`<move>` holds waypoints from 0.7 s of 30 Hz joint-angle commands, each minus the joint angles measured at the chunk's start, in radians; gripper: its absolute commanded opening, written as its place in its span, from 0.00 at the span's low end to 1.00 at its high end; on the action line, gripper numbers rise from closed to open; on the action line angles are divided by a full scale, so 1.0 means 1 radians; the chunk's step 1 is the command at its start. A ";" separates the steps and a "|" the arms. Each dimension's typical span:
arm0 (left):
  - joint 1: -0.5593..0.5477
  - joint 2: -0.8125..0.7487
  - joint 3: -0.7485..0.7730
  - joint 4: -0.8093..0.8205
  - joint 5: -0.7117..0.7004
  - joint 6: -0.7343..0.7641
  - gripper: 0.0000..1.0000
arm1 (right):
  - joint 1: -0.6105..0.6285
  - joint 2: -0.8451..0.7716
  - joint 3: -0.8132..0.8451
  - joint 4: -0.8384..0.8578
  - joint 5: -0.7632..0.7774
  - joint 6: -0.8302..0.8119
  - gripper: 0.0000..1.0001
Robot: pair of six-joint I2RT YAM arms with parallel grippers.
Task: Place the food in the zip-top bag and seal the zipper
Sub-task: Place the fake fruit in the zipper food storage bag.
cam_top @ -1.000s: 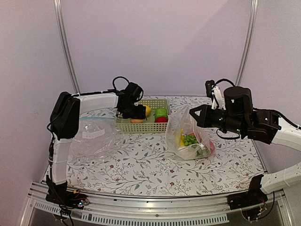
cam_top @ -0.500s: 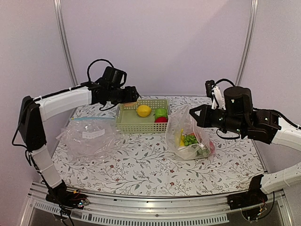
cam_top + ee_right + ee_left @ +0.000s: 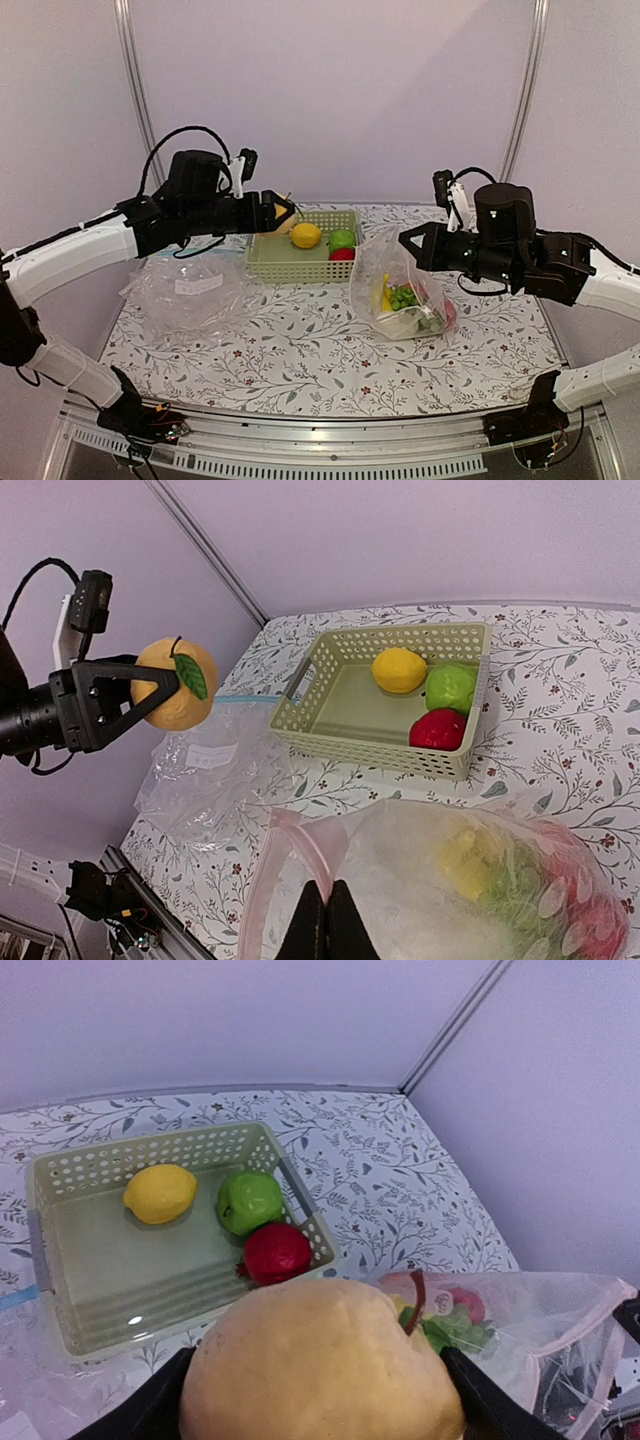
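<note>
Top view: open air separates the orange peach [image 3: 320, 1370], upper centre, from the zip-top bag [image 3: 400, 290] right of it; the basket [image 3: 300, 272] sits beneath. Lower-centre table [image 3: 300, 350] is bare; a second bag [image 3: 190, 290] crowds the left.

basket [image 3: 290, 271] at back, zip-top bag [image 3: 372, 262] right, second bag [image 3: 190, 292] left

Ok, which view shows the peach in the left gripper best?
Right wrist: the peach shows whole, leaf included, clamped side-on in the left gripper. Left wrist has the peach close up but cropped at the bottom. Top external gives only a sliver past the gripper.
</note>
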 commanded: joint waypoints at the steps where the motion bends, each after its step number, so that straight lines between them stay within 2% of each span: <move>1: -0.082 -0.101 -0.064 0.099 0.126 0.034 0.63 | 0.004 0.005 0.028 0.058 -0.041 0.002 0.00; 6: -0.180 -0.155 -0.103 0.169 0.173 0.013 0.63 | 0.004 0.023 0.045 0.070 -0.070 -0.003 0.00; 12: -0.296 -0.122 -0.088 0.222 0.197 0.022 0.63 | 0.006 0.037 0.041 0.119 -0.110 0.011 0.00; 21: -0.342 -0.037 -0.057 0.232 0.189 0.001 0.62 | 0.008 0.030 0.035 0.115 -0.107 0.015 0.00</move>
